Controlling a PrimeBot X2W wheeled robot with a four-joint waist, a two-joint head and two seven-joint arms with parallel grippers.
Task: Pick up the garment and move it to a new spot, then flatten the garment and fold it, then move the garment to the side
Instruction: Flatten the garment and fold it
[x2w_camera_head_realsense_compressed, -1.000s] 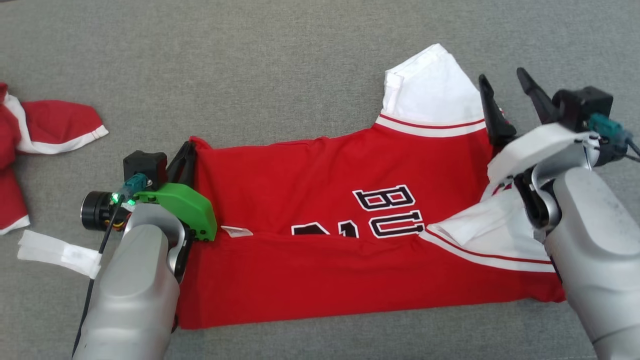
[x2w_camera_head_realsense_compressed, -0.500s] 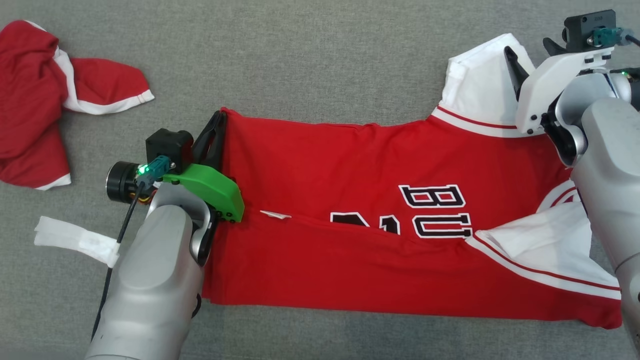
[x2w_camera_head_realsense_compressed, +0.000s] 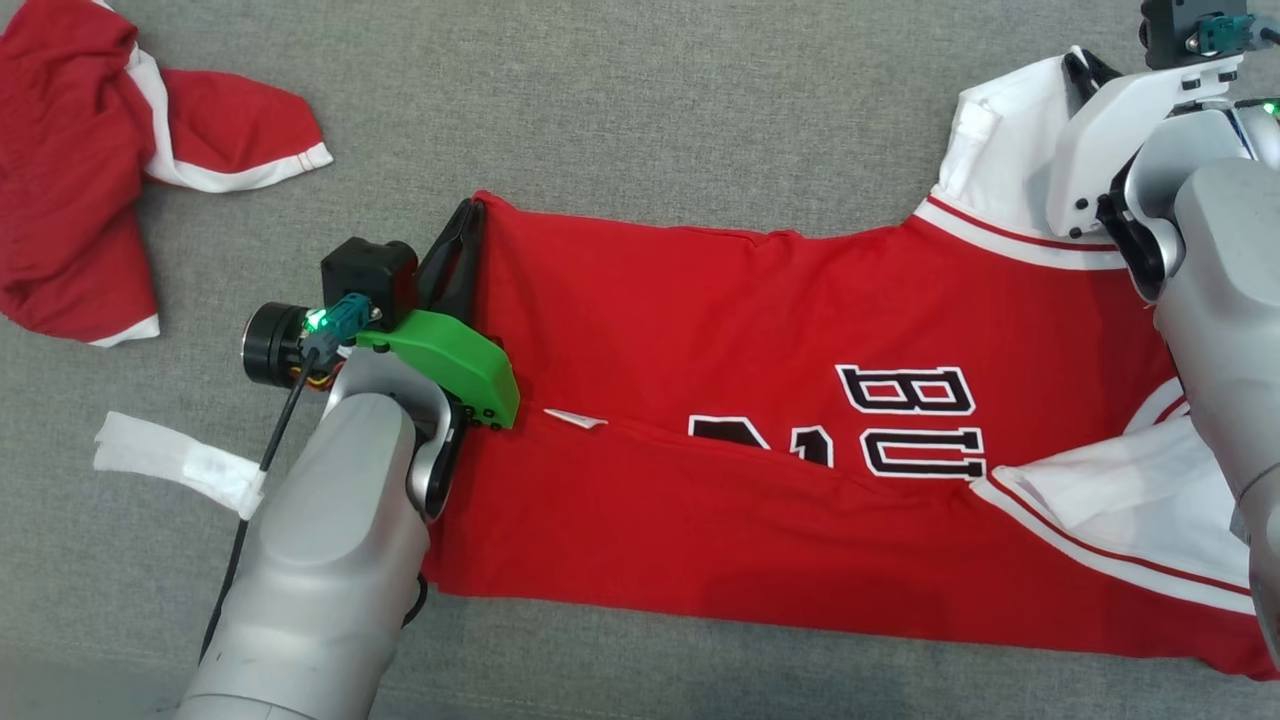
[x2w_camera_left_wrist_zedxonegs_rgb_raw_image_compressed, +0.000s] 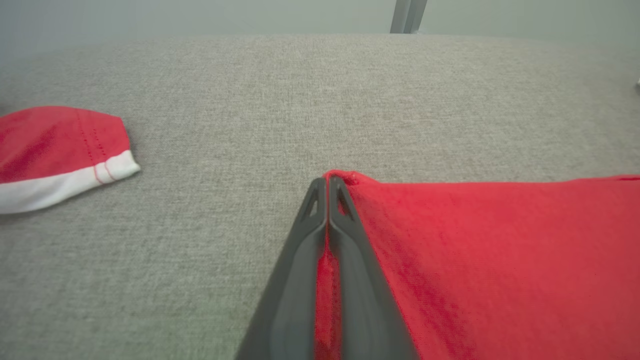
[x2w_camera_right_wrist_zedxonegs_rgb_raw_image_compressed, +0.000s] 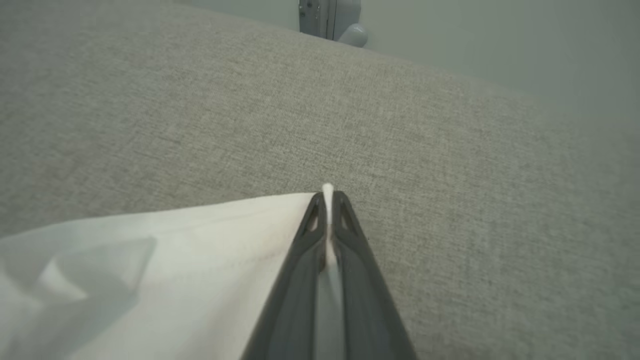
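The garment (x2w_camera_head_realsense_compressed: 700, 310) is a red jersey with white sleeves and black "BU" lettering, lying spread across the grey fabric surface, its near half folded up over the letters. My left gripper (x2w_camera_head_realsense_compressed: 463, 228) is shut on the jersey's far left corner; the left wrist view shows red cloth (x2w_camera_left_wrist_zedxonegs_rgb_raw_image_compressed: 500, 260) pinched between the fingers of the left gripper (x2w_camera_left_wrist_zedxonegs_rgb_raw_image_compressed: 327, 182). My right gripper (x2w_camera_head_realsense_compressed: 1082, 66) is shut on the edge of the far white sleeve (x2w_camera_head_realsense_compressed: 1005, 140). In the right wrist view the white sleeve cloth (x2w_camera_right_wrist_zedxonegs_rgb_raw_image_compressed: 175, 270) runs between the closed tips of the right gripper (x2w_camera_right_wrist_zedxonegs_rgb_raw_image_compressed: 327, 196).
A second red and white garment (x2w_camera_head_realsense_compressed: 70, 170) lies crumpled at the far left, also seen as the second garment (x2w_camera_left_wrist_zedxonegs_rgb_raw_image_compressed: 55, 150) in the left wrist view. A white strip (x2w_camera_head_realsense_compressed: 170, 460) lies beside my left forearm. A metal post (x2w_camera_left_wrist_zedxonegs_rgb_raw_image_compressed: 407, 15) stands beyond the surface's far edge.
The head camera has shifted, sliding the scene right. My right gripper, open beside the white sleeve a second ago, has moved onto the sleeve's edge and shut on it. The left gripper kept its hold.
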